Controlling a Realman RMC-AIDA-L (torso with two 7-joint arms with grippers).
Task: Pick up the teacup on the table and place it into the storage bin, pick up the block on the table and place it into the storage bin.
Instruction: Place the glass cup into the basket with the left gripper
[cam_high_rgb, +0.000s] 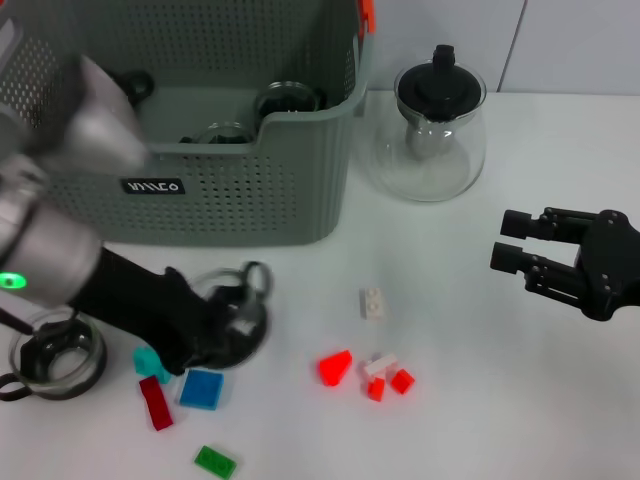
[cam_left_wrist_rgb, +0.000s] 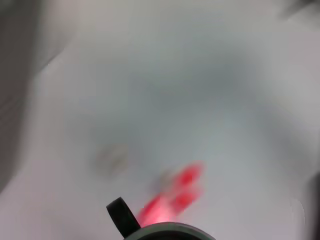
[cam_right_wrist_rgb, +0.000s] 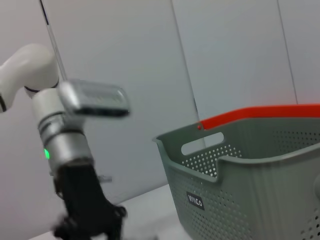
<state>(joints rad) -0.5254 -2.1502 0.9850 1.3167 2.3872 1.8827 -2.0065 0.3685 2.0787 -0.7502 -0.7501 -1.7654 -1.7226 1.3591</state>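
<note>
Storage bin (cam_high_rgb: 240, 190), a large grey-green perforated plastic basket with a small black label and an orange rim clip, is standing at the back left of the white table (cam_high_rgb: 480, 400). At least 2 glass teacups with black handles are already lying inside it. A clear round glass teapot with a black lid (cam_high_rgb: 432, 125) is sitting just beside the bin, on its right.

The left gripper (cam_high_rgb: 215, 330), black, is reaching low over the table in front of the bin and appears to be grasping a clear glass teacup with a black handle (cam_high_rgb: 240, 300); the cup's rim and handle are showing close up in the left wrist view (cam_left_wrist_rgb: 150, 227). A second glass teacup (cam_high_rgb: 55, 360) is resting on the table near the left edge. The right gripper (cam_high_rgb: 515, 242) is hovering over the table's right side, fingers spread and holding nothing.

Small plastic blocks are lying scattered in front: a blue square one (cam_high_rgb: 203, 388), a teal one (cam_high_rgb: 150, 360), a dark red bar (cam_high_rgb: 155, 402), a green flat one (cam_high_rgb: 215, 461), a red cluster (cam_high_rgb: 365, 372) and a pale cream one (cam_high_rgb: 372, 302).

The teacup step seems to be in hand. The next move is calling for lifting the cup above the bin's front wall, carrying it over the opening, and letting go clear of the cups already inside.
</note>
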